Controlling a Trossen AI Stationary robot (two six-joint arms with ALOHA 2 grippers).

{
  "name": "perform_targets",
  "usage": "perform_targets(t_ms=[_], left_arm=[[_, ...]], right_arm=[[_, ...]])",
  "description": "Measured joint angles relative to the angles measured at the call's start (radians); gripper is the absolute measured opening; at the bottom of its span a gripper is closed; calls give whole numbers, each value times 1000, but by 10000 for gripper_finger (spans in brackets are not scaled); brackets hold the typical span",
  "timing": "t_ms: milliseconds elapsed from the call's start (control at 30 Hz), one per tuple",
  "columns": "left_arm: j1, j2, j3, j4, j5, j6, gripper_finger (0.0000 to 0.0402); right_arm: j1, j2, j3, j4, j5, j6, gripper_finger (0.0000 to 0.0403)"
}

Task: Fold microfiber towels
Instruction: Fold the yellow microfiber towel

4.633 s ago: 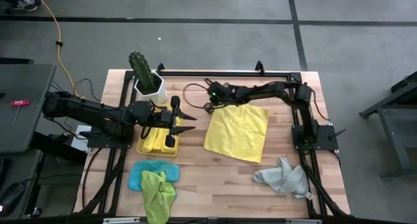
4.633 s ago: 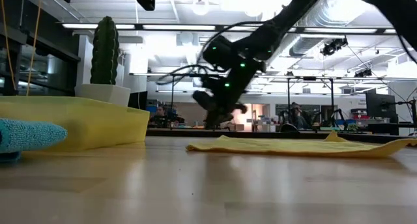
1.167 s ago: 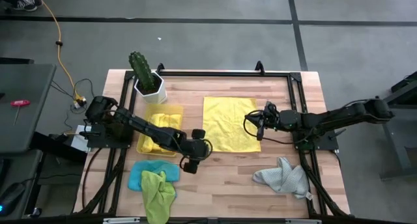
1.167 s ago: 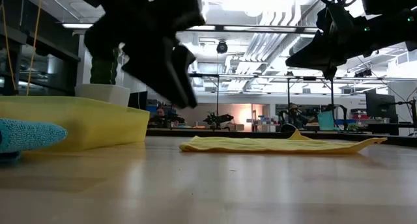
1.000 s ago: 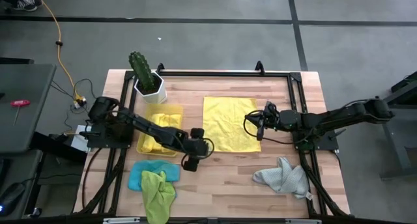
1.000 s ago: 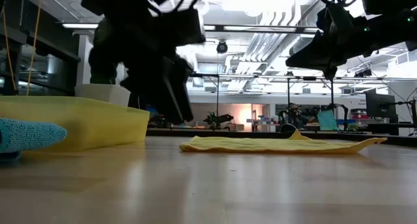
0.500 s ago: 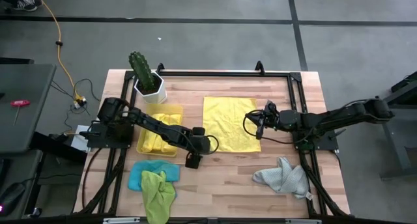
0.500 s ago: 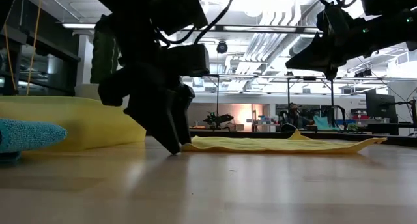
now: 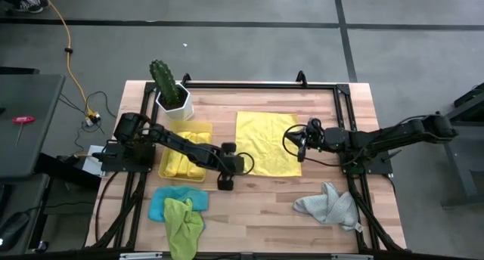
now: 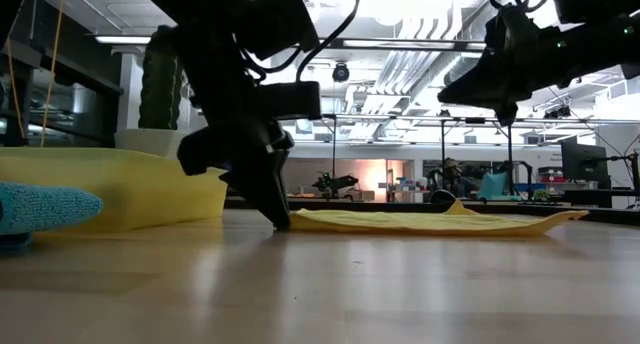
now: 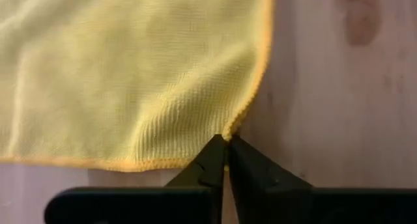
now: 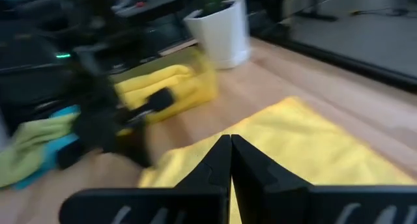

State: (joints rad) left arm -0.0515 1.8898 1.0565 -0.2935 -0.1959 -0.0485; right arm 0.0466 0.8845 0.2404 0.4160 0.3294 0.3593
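The left gripper pinches the yellow towel by its corner; the pinched bit is hidden. The right gripper hangs with jaws closed, empty.

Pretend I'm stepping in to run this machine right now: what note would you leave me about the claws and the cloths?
Left gripper: shut on the near left corner of the flat yellow towel, down at the table.
Right gripper: shut, empty, hovering over that towel's right edge.
Elsewhere: folded yellow towels in the tray; lime green towel on the light blue towel at front left; grey towel crumpled at front right.
Done: some yellow towels folded.
Left: fold the flat one, then green, blue, grey.
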Motion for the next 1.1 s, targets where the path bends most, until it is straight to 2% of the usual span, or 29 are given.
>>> perform_targets(t_ms=[133, 200, 367, 567, 667, 800, 967, 1100], left_arm=[[-1, -3, 0, -4, -5, -9, 20], [-1, -3, 0, -9, -3, -10, 13], [-1, -4, 0, -10, -2, -16, 6], [-1, -5, 0, -26, 1, -29, 2], [-1, -5, 0, -27, 1, -31, 3], [-1, -5, 0, -30, 10, -48, 1], [-1, -6, 0, -33, 12, -55, 1], [-1, -7, 0, -41, 13, -88, 1]], right_arm=[[13, 0, 43, -86, -128, -5, 0], [50, 7, 74, -193, -132, 8, 0], [219, 88, 176, -372, -47, 46, 0], [417, 286, 368, -710, 93, 182, 10], [475, 395, 457, -895, 95, 294, 38], [526, 527, 535, -1027, 58, 383, 102], [553, 667, 577, -1121, 56, 376, 178], [551, 753, 577, -1130, 62, 353, 196]])
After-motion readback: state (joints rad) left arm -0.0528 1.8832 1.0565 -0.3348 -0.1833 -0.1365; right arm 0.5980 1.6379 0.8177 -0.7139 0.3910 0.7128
